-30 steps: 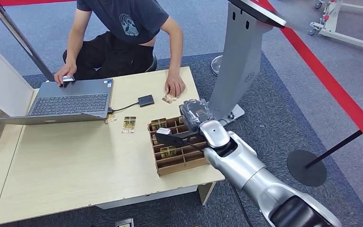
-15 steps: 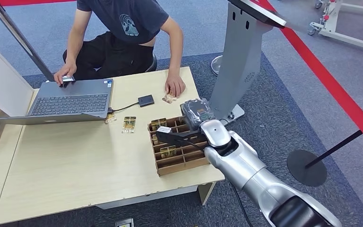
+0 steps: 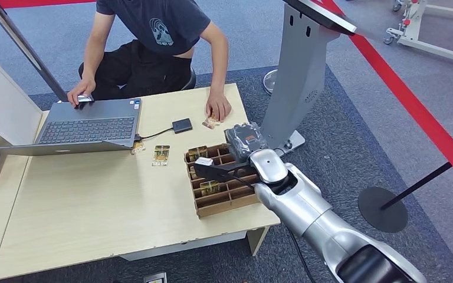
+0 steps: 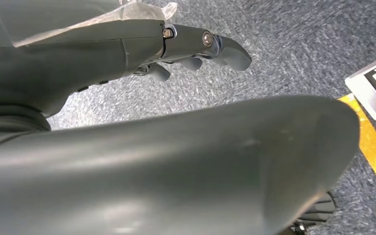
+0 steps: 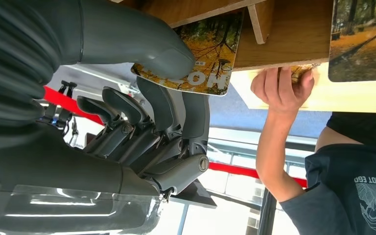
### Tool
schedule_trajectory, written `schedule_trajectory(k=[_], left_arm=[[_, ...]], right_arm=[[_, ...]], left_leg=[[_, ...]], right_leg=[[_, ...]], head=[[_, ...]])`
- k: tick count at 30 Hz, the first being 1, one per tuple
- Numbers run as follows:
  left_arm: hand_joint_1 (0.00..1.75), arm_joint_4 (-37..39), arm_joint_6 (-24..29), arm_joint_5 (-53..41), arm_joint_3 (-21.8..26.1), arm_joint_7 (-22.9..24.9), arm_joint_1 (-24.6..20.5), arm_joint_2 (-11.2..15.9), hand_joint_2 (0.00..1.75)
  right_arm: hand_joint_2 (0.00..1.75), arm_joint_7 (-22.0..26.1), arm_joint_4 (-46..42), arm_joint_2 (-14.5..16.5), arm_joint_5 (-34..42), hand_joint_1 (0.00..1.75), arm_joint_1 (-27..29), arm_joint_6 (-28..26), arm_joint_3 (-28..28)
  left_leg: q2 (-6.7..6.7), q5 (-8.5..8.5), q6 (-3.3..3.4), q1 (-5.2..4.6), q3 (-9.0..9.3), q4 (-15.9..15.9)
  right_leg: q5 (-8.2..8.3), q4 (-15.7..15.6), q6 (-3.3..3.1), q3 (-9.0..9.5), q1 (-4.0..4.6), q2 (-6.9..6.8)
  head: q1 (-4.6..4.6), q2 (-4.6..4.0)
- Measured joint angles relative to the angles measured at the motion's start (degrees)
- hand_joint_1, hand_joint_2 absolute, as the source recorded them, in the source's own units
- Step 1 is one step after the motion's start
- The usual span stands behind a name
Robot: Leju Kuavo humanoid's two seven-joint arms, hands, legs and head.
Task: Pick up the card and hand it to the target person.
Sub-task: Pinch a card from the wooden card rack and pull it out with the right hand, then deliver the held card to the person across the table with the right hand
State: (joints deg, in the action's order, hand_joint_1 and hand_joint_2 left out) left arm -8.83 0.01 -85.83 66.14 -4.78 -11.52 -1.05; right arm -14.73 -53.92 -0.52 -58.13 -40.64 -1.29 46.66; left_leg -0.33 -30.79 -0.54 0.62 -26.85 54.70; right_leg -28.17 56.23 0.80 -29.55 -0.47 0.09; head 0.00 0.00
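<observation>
My right hand [image 3: 227, 169] reaches over the brown compartment box [image 3: 229, 203] at the table's right end. In the right wrist view its thumb and a finger pinch a card [image 5: 206, 54] with an autumn-leaf picture, its lower end still in its slot behind a wooden divider [image 5: 284, 44]. In the head view the card [image 3: 204, 161] is hidden by the hand. The person [image 3: 153, 35] sits at the far side of the table, one hand [image 3: 218, 109] resting on a card near the table's edge, the other on the laptop. My left hand [image 4: 196, 41] hangs over carpet, holding nothing.
More cards stand in the box [image 3: 209, 188] and lie on the table [image 3: 161, 154]. An open laptop [image 3: 88, 127] and a small black device [image 3: 182, 125] sit at the back. A grey kiosk stand [image 3: 301, 71] rises right of the table; a stanchion base [image 3: 382, 209] stands on the carpet.
My right hand has risen slightly over the box with the card pinched in it. The person has not moved.
</observation>
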Motion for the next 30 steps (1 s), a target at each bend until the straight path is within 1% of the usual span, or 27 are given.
schedule_trajectory(k=[6, 11, 15, 19, 23, 27, 30], left_arm=[[0.0, 0.0, 0.0, 0.7, 0.1, -0.5, 0.0, 0.0, 0.0], [0.0, 0.0, 0.5, 0.6, 0.1, -0.7, 0.0, 0.0, 0.0], [0.0, 0.0, 0.6, 0.6, 0.1, -0.5, 0.0, 0.1, 0.0], [0.0, 0.0, 0.7, 0.5, 0.1, -0.5, 0.2, 0.2, 0.0], [0.0, 0.0, 0.8, 0.5, 0.1, -0.5, 0.3, 0.2, 0.0], [0.0, 0.0, 0.8, 0.2, 0.1, -0.5, 0.1, 0.2, 0.0], [0.0, 0.0, 0.7, -0.3, 0.1, -0.5, -0.5, 0.2, 0.0]], right_arm=[[1.75, 0.4, -0.3, 0.0, 2.8, 1.75, 0.0, 0.3, -0.3], [1.75, 1.5, -1.8, -0.3, 9.2, 1.75, -0.1, 1.7, -1.6], [1.75, 0.5, -5.3, -1.4, 12.7, 1.75, -1.1, 2.7, -3.0], [1.75, -0.8, -11.2, -3.1, 12.2, 1.75, -4.4, 2.2, -4.5], [1.75, -0.7, -16.7, -4.2, 11.2, 1.75, -8.9, 1.4, -5.8], [1.75, 1.9, -18.4, -4.0, 11.8, 1.75, -12.0, 0.2, -6.5], [1.75, 5.2, -15.9, -2.8, 13.2, 1.75, -14.0, -1.3, -6.3]], left_leg=[[0.0, 0.0, 0.0, 0.0, 0.0, 0.0], [-0.01, 0.0, 0.0, 0.0, 0.0, 0.0], [0.0, 0.0, 0.0, -0.01, -0.02, 0.0], [0.0, 0.01, 0.0, -0.02, -0.01, 0.0], [0.0, 0.01, 0.0, -0.01, 0.0, 0.0], [-0.01, 0.01, 0.0, 0.0, -0.02, 0.0], [-0.01, 0.02, 0.0, 0.0, -0.03, 0.0]], right_leg=[[0.01, 0.0, -0.01, 0.0, 0.0, 0.0], [0.01, 0.0, -0.01, 0.0, 0.0, 0.0], [0.01, 0.0, -0.01, -0.01, 0.0, 0.0], [0.03, 0.0, 0.01, -0.02, -0.01, 0.0], [0.04, 0.0, 0.01, -0.01, -0.01, 0.0], [0.04, 0.0, 0.01, 0.0, -0.01, 0.0], [0.04, 0.0, 0.01, 0.01, -0.01, 0.0]], head=[[0.0, 0.0], [0.01, 0.0], [0.01, 0.0], [0.01, 0.0], [0.01, 0.0], [0.01, 0.0], [0.01, 0.0]])
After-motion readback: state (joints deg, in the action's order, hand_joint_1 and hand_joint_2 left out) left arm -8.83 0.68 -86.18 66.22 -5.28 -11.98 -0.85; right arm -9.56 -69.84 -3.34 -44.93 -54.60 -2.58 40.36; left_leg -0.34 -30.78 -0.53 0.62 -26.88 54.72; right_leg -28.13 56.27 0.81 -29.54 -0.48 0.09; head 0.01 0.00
